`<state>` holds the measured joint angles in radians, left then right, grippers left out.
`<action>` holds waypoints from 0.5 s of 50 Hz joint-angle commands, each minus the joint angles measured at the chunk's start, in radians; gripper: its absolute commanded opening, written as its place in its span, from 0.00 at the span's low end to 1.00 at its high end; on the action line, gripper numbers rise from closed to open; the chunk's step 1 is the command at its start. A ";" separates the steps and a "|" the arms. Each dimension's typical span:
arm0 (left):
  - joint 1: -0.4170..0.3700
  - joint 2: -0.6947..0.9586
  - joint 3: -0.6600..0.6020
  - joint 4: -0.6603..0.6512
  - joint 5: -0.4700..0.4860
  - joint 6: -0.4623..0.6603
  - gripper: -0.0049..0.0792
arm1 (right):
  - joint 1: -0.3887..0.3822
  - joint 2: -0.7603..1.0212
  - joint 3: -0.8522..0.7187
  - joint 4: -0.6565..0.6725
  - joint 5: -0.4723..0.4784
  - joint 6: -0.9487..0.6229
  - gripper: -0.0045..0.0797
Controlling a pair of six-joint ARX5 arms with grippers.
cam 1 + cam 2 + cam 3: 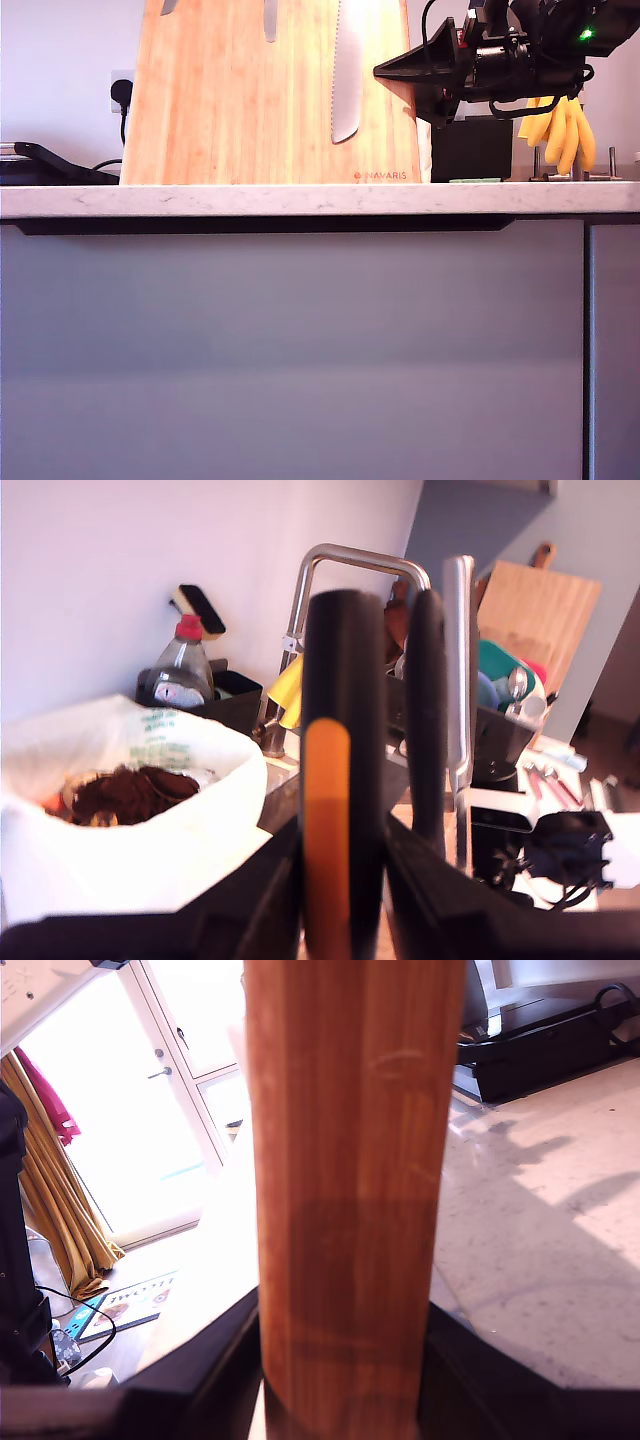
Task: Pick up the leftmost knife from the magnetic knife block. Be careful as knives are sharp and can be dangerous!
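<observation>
The magnetic knife block (240,110) stands on the counter as a tall bamboo board. Three blades hang on it. The leftmost knife (168,5) shows only a small pointed tip at the exterior view's top edge. My second gripper (385,70) reaches in from the exterior view's right. Its fingers clamp the block's edge (350,1160) with no gap visible. My first gripper (340,905) is out of the exterior view. It closes around the nearest handle (338,750), black with an orange stripe. A second black handle (428,710) and a steel one follow behind.
A black box (472,148) and hanging bananas (558,130) stand behind my second arm. A black appliance (40,165) and a wall plug (122,95) sit at the exterior view's left. The first wrist view shows a faucet (340,555), a dish rack (500,720) and a white bag (130,820).
</observation>
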<state>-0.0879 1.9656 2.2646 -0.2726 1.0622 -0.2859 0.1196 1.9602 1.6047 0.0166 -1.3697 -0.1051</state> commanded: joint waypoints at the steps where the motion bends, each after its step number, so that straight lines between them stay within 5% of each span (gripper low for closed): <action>1: 0.007 0.023 0.013 0.001 0.003 -0.031 0.03 | 0.010 0.032 -0.024 0.002 0.019 -0.001 0.04; 25: 0.041 0.015 0.015 -0.044 0.087 -0.163 0.03 | 0.010 0.032 -0.024 0.002 0.020 -0.003 0.04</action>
<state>-0.0433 1.9656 2.2704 -0.3080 1.1240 -0.4324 0.1196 1.9602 1.6047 0.0166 -1.3693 -0.1055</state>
